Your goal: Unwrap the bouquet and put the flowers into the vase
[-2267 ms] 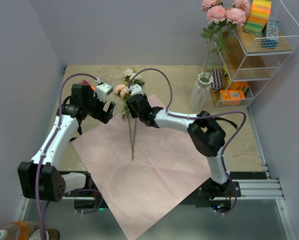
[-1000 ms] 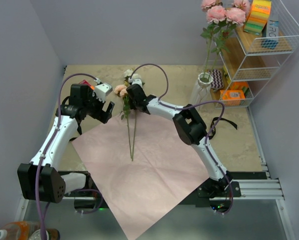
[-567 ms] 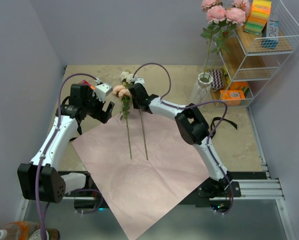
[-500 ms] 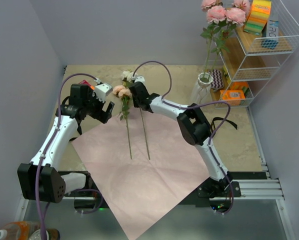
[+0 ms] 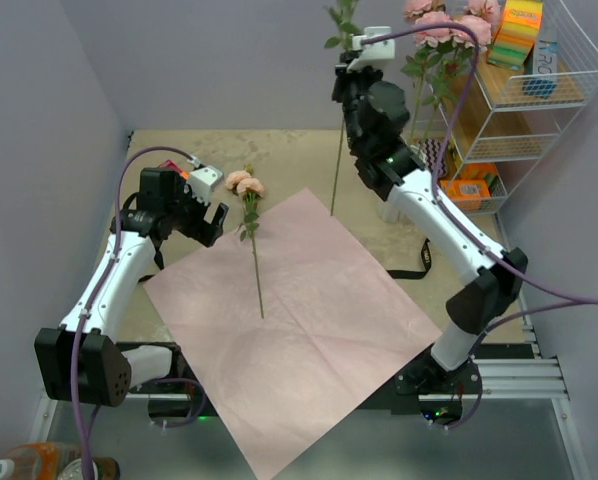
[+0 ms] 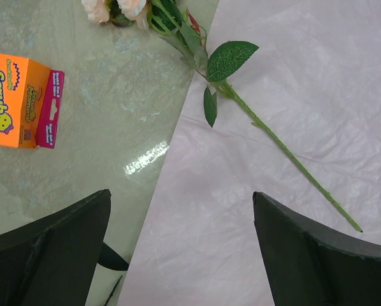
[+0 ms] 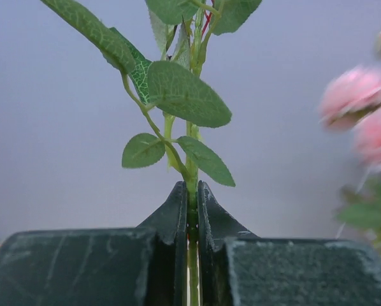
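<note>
Right arm is lifting away from the paper. I'm seeing the right gripper (image 5: 347,45) riding high by the back wall, clenched on a thin, leafy green rose stem (image 5: 336,160) that is hanging upright. Its lower end is near the far corner of the paper sheet (image 5: 309,330), left of the white ribbed vase (image 5: 401,185) by the table's (image 5: 309,150) back right corner. Left gripper (image 5: 214,222) is hovering slack at the left edge, jaws spread wide. A second rose (image 5: 254,250) is lying on the creased pale-pink sheet, with its peach heads off the sheet's edge.

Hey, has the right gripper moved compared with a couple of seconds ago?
Yes. The right gripper, shut on a flower stem, has lifted off the pink paper sheet and swung back and right, toward the white wire rack.
</note>
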